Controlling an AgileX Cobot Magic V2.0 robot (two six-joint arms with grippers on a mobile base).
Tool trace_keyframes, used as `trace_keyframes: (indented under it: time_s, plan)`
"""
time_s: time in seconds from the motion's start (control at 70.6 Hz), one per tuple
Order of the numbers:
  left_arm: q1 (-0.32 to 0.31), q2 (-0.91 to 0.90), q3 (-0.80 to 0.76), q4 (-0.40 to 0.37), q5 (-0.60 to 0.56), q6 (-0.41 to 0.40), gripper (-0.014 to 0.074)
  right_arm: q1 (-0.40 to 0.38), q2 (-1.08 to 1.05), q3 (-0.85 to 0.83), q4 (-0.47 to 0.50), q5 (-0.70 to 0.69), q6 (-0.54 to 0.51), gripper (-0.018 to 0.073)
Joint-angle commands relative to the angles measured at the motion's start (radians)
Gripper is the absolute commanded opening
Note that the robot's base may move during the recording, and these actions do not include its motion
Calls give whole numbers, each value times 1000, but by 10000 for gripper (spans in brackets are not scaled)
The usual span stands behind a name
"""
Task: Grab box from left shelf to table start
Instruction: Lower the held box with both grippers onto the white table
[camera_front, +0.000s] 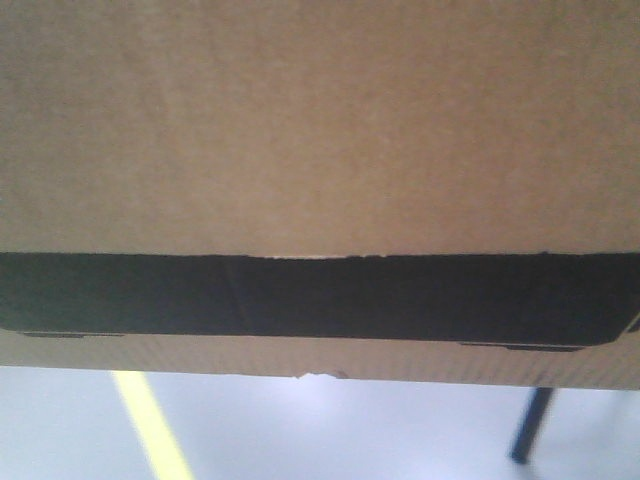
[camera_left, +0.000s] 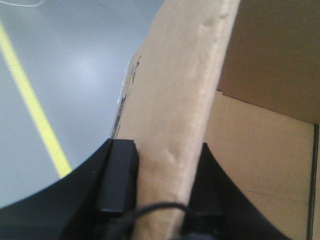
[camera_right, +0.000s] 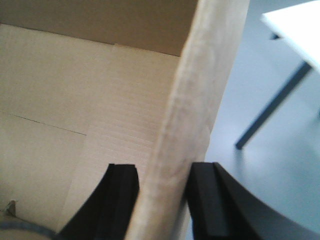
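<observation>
Box (camera_front: 320, 130) filling view; I'm clamping left gripper (camera_left: 162, 172), right gripper (camera_right: 162, 187) on opposite walls; table (camera_right: 297, 27) lying rightward, right arm nearer.

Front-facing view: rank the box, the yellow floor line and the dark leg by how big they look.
1. box, though its nearness to the camera inflates it
2. yellow floor line
3. dark leg

Grey glossy floor (camera_front: 380, 430) showed under everything in all three views. Yellow line (camera_front: 150, 425) ran diagonally on it, front and left wrist views. Dark slanted leg (camera_front: 530, 425) stood on the floor at front-view right. Right wrist view caught a white table (camera_right: 295, 25) corner, raised on dark supports over the floor.
</observation>
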Motion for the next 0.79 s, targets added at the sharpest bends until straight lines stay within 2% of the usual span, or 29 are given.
trace_keyframes:
  time_s: [0.0,0.779]
  plan:
    - [-33,-20,-43,-216,-42,90,-104,0,9,-31,40,-189,-27,57]
    - [-33,-20,-43,-216,-42,90,-104,0,9,-31,40,-189,-27,57]
